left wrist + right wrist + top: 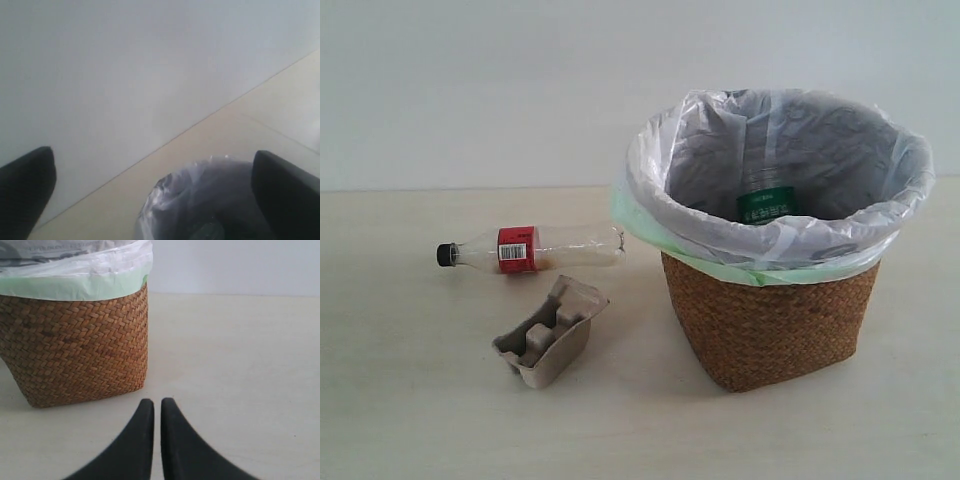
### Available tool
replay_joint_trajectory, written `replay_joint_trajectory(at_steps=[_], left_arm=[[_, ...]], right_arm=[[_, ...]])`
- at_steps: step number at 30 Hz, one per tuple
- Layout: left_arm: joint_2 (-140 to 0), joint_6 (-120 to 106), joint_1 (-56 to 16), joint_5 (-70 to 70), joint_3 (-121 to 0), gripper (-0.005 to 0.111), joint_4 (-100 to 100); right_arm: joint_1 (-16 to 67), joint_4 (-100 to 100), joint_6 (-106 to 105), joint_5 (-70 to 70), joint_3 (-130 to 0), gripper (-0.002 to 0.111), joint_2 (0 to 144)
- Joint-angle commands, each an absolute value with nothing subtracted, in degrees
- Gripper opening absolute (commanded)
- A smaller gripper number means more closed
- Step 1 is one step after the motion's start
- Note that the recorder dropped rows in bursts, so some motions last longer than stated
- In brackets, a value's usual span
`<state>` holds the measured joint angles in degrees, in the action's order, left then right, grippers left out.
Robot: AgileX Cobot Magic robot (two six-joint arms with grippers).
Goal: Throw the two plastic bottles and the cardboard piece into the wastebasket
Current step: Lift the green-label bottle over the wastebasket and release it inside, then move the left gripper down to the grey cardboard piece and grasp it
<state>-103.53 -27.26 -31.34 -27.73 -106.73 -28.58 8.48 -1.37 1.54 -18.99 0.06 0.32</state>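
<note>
The slim bottle lies on the counter, cap toward 9 o'clock. It looks light, slick and crushable, best pinched across its label. At its 5 o'clock sits the cardboard piece, featherweight, taken by a wall. At 3 o'clock, the wastebasket holds the stout bottle. The left hand hangs released above it; the right hand is clenched, empty.

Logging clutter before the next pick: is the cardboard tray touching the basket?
Apart. The exterior view shows a strip of bare table between the cardboard tray and the basket.
</note>
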Motion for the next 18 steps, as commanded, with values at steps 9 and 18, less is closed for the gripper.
replay_joint_trajectory(at_steps=[9, 18], left_arm=[[-102.5, -7.0, -30.9, -55.1, -107.0, 0.102, 14.4], [-102.7, -5.3, -30.9, -70.0, -106.9, 0.070, 19.9]], right_arm=[[8.6, -1.8, 1.3, -18.4, 0.0, 0.002, 0.0], [8.6, -1.8, 1.3, -18.4, 0.0, 0.002, 0.0]])
